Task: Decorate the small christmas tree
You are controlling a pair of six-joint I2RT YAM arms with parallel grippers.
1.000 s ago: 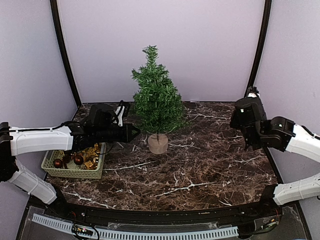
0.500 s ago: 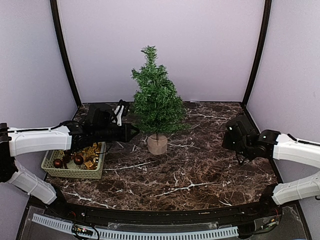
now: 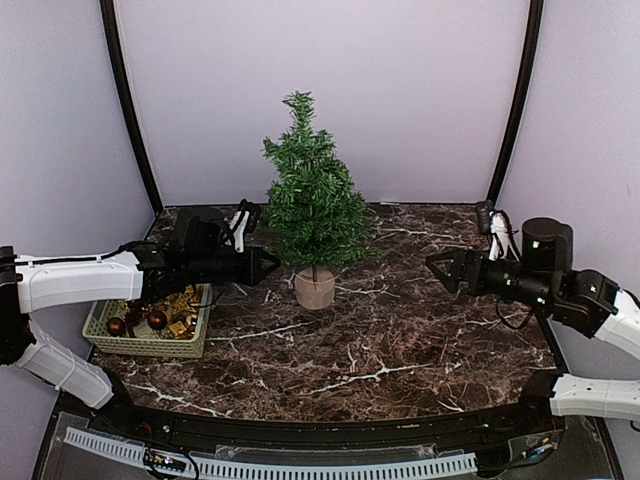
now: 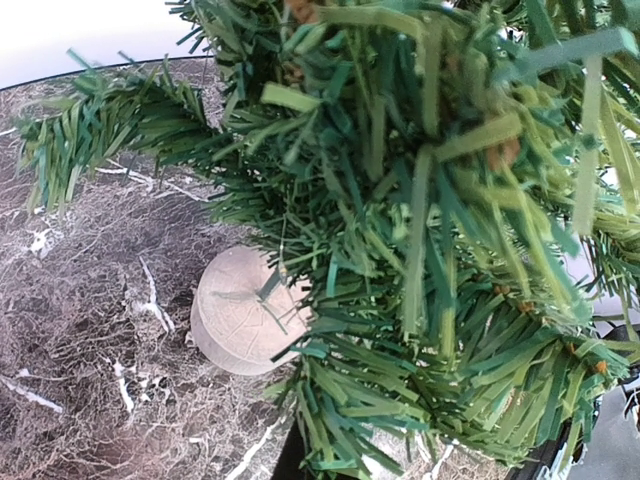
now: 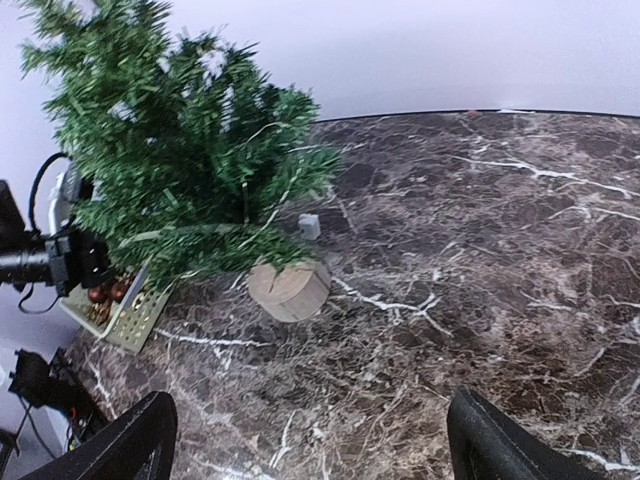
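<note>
Marble tabletop [image 3: 400, 340] | left hand [image 3: 270, 265] clenched, possibly empty, tip at lower branches of small christmas tree [image 3: 312, 200] | right hand [image 3: 438, 270] released, fingers [image 5: 130, 440] spread, tree well ahead.

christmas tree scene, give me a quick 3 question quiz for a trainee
1. True or false: the small christmas tree stands upright on the table.
2. The basket of ornaments sits: (A) on the table's left side, under the left arm; (B) right of the tree; (C) behind the tree.
3. Which has its jaws wide open, the left gripper or the right gripper?

Key: 1 true; 2 A; 3 the right gripper.
</note>
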